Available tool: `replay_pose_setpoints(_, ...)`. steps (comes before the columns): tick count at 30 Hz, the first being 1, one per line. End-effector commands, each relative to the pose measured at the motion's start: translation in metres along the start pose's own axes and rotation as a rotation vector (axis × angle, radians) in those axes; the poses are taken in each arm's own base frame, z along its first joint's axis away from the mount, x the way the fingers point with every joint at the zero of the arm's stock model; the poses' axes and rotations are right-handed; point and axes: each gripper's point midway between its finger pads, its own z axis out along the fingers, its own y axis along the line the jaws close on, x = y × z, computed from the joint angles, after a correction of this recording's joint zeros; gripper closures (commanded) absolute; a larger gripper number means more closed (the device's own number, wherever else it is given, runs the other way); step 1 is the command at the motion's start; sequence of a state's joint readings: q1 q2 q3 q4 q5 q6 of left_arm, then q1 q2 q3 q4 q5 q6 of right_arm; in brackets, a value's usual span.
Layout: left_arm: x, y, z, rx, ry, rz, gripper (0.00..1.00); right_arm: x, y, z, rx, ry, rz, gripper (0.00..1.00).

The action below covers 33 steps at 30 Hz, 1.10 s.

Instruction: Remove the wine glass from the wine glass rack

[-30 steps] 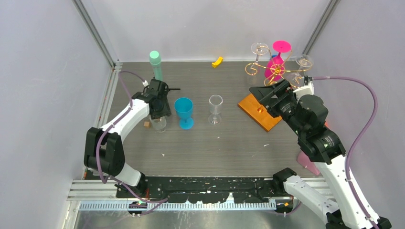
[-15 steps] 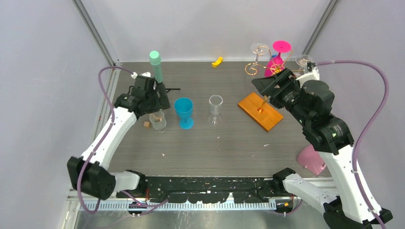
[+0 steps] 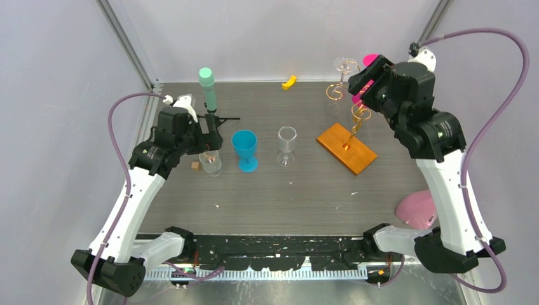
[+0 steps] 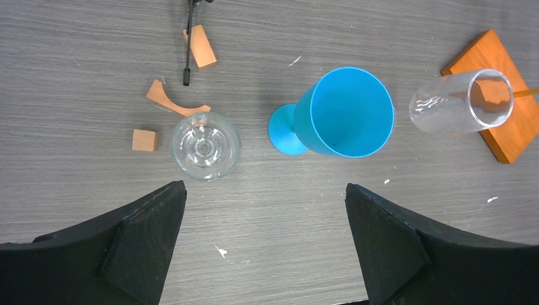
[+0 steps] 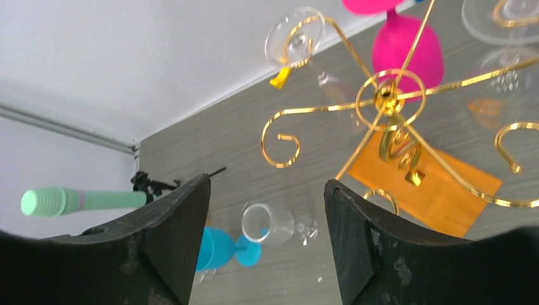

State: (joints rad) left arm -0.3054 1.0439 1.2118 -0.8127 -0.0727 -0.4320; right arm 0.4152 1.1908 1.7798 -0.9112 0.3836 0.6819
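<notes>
The wine glass rack [image 3: 356,117] is a gold wire stand on an orange-brown wooden base [image 3: 346,149] at the back right. A clear wine glass [image 3: 345,65] hangs from a curled arm, and a pink one [image 5: 407,47] hangs beside the hub [image 5: 388,95]. Another clear foot [image 5: 508,19] sits on a far arm. My right gripper [image 3: 363,75] [image 5: 267,181] hovers open above the rack top, holding nothing. My left gripper [image 3: 210,130] [image 4: 264,187] is open, raised over a clear glass [image 4: 205,145] standing on the table.
A blue goblet [image 3: 245,149] and a tall clear glass [image 3: 286,145] stand mid-table. A black tripod with a mint-green cylinder [image 3: 207,86] is at the back left. Small wooden blocks [image 4: 202,46] lie near the left glass. A yellow piece [image 3: 290,82] and a pink object [image 3: 416,213] lie apart.
My left gripper opened, let go of the clear glass on the table and rose. My right arm, already high by the rack, moved back and slightly up to above the rack's top.
</notes>
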Motion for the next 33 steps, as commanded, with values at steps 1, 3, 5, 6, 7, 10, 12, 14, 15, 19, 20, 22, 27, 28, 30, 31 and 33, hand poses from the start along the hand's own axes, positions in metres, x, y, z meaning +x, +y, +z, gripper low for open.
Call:
replay_pose_setpoints(1,0.004,-0.005,-0.002,0.047,0.013,0.037,0.0,-0.025,0.004,0.021,0.044,-0.056,-0.063,0.29)
replay_pose_setpoints(3,0.006,-0.005,-0.001,0.054,0.018,0.038,0.0,-0.023,0.003,0.037,0.049,-0.031,-0.03,0.29)
replay_pose_setpoints(5,0.007,-0.006,-0.001,0.06,0.018,0.039,0.0,-0.022,0.0,0.058,0.043,-0.007,0.036,0.29)
replay_pose_setpoints(6,0.007,-0.006,0.0,0.061,0.018,0.038,0.0,-0.027,-0.002,0.066,0.034,-0.013,0.069,0.31)
replay_pose_setpoints(7,0.007,-0.006,0.0,0.062,0.016,0.04,0.0,-0.025,-0.009,0.078,0.054,-0.006,0.107,0.31)
replay_pose_setpoints(10,0.006,-0.007,0.001,0.062,0.015,0.04,0.0,-0.025,-0.006,0.102,0.029,0.002,0.191,0.42)
replay_pose_setpoints(12,0.009,-0.006,-0.001,0.055,0.032,0.028,0.0,-0.026,0.003,0.114,-0.016,0.003,0.245,0.49)
replay_pose_setpoints(14,0.009,-0.006,-0.004,0.052,0.041,0.023,0.0,-0.026,0.01,0.124,-0.038,0.007,0.283,0.53)
replay_pose_setpoints(15,0.008,-0.006,-0.005,0.053,0.039,0.022,0.0,-0.025,0.011,0.128,-0.036,0.01,0.301,0.54)
replay_pose_setpoints(19,0.006,-0.007,-0.009,0.058,0.025,0.025,0.0,-0.021,0.007,0.147,-0.003,0.006,0.349,0.56)
replay_pose_setpoints(20,0.006,-0.006,-0.009,0.057,0.027,0.026,0.0,-0.018,0.005,0.152,0.011,0.009,0.359,0.56)
replay_pose_setpoints(22,0.007,-0.01,-0.01,0.077,0.033,0.028,0.0,-0.015,-0.003,0.156,0.049,0.006,0.373,0.58)
replay_pose_setpoints(27,0.011,-0.012,-0.009,0.089,0.045,0.024,0.01,-0.008,-0.011,0.163,0.085,0.009,0.378,0.57)
replay_pose_setpoints(28,0.011,-0.013,-0.009,0.094,0.046,0.021,0.01,-0.008,-0.012,0.164,0.088,0.009,0.377,0.57)
replay_pose_setpoints(30,0.011,-0.014,-0.009,0.102,0.047,0.016,0.01,-0.007,-0.013,0.167,0.096,0.005,0.375,0.57)
replay_pose_setpoints(31,0.011,-0.015,-0.008,0.104,0.049,0.014,0.02,-0.008,-0.015,0.169,0.103,-0.003,0.374,0.57)
replay_pose_setpoints(33,0.011,-0.015,-0.008,0.104,0.05,0.013,0.02,-0.009,-0.019,0.172,0.121,-0.016,0.372,0.57)
